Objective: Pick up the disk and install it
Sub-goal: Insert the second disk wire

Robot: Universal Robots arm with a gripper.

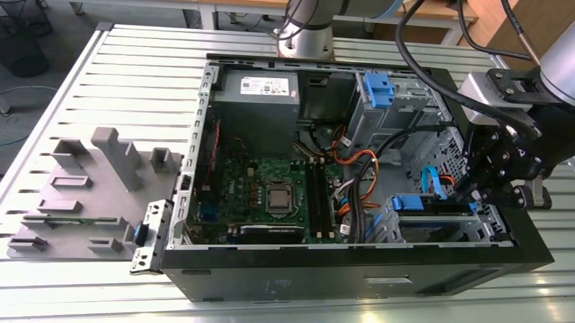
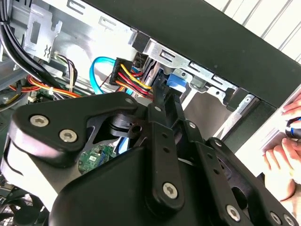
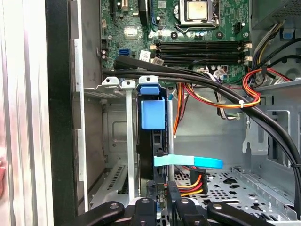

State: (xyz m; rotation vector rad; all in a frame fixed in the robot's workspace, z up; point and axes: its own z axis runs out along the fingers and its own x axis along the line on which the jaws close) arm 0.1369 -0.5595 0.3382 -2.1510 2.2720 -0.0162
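The pincer (image 3: 160, 207) hangs inside the open computer case (image 1: 359, 269) at the rear end of the disk (image 3: 151, 141); whether its fingers grip anything I cannot tell. The disk stands on edge in the drive cage (image 3: 117, 84), apparently seated, its long axis running from the pincer toward the motherboard (image 3: 197, 33), blue bracket tab foremost. A light-blue data cable (image 3: 188, 162) crosses just beside it.

Bright, even daylight throughout, with pale glare on the slatted table (image 1: 108, 87) and blurred close-up linkage in the second wrist view.
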